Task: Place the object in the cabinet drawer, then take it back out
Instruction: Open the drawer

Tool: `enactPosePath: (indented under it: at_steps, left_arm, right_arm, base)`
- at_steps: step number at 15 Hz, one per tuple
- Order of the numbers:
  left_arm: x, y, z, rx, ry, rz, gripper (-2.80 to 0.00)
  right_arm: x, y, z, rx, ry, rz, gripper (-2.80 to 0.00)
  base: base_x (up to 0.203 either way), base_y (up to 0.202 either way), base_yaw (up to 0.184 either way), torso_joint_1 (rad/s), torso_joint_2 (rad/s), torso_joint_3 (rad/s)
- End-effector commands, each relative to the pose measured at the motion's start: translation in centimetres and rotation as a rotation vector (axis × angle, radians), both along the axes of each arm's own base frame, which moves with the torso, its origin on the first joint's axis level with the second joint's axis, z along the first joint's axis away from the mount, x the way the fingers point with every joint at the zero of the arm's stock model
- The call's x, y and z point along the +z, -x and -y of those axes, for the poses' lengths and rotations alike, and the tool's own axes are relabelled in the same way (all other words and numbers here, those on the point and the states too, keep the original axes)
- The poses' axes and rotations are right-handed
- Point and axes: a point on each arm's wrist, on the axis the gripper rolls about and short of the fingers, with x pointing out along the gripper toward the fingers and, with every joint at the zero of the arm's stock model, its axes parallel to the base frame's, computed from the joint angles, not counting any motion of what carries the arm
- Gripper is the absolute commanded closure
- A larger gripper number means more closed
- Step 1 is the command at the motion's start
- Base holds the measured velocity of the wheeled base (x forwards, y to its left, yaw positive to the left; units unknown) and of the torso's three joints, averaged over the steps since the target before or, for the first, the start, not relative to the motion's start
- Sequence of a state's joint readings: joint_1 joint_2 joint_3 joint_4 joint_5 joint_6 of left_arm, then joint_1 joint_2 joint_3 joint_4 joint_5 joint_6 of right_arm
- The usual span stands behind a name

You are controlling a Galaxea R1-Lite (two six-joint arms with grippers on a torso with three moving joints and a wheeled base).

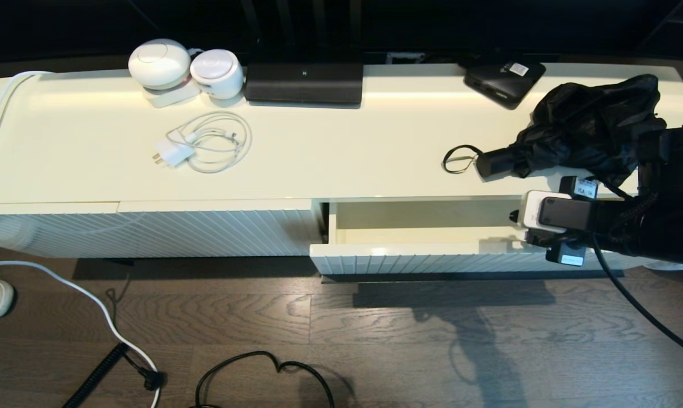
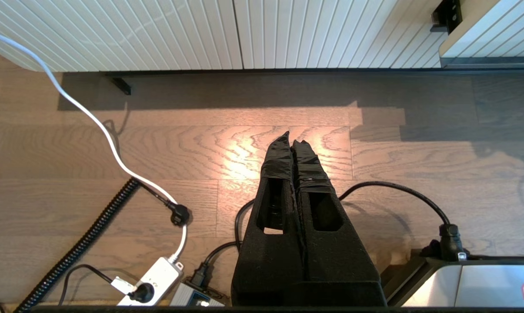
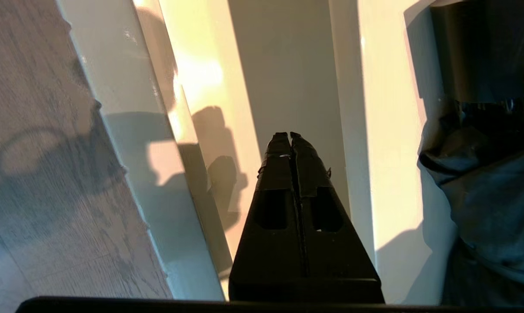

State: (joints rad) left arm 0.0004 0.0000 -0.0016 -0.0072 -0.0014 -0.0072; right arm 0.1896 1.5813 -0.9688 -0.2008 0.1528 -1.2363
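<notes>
The black folding umbrella (image 1: 585,122) lies on the cabinet top at the right, its short handle (image 1: 497,161) and wrist loop (image 1: 459,158) pointing left. In the right wrist view the umbrella (image 3: 492,182) shows beside the fingers, apart from them. Just below it, the cream drawer (image 1: 420,235) stands pulled out with nothing inside; its ribbed front (image 1: 420,263) faces the floor side. My right gripper (image 3: 290,135) hangs over the drawer (image 3: 201,74) near its right end, shut and holding nothing. My left gripper (image 2: 293,138) is parked over the wooden floor, shut and holding nothing.
On the cabinet top are a flat black box with a white label (image 1: 505,79), a black speaker (image 1: 304,82), two white round devices (image 1: 160,63) and a white charger with coiled cable (image 1: 205,144). A closed ribbed panel (image 1: 148,232) lies left of the drawer. Cables (image 1: 262,368) and a power strip (image 2: 153,280) lie on the floor.
</notes>
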Motion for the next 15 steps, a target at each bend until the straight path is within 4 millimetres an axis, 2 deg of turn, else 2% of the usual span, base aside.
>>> enactPosePath:
  at_steps: [1, 8, 15]
  left_arm:
    - [0.0, 0.0, 0.0, 0.001, 0.0, 0.0, 0.0]
    - [0.0, 0.0, 0.0, 0.001, 0.0, 0.0, 0.0]
    - [0.0, 0.0, 0.0, 0.001, 0.0, 0.0, 0.0]
  right_arm:
    - [-0.4, -0.6, -0.1, 0.005, 0.01, -0.005, 0.0]
    - [-0.2, -1.5, -0.1, 0.014, 0.08, 0.025, 0.0]
    - [-1.7, 0.0, -0.4, 0.018, 0.114, -0.068, 0.0]
  base:
    - [0.0, 0.0, 0.0, 0.0, 0.0, 0.0]
    - [0.0, 0.0, 0.0, 0.0, 0.0, 0.0]
    - [0.0, 0.0, 0.0, 0.0, 0.0, 0.0]
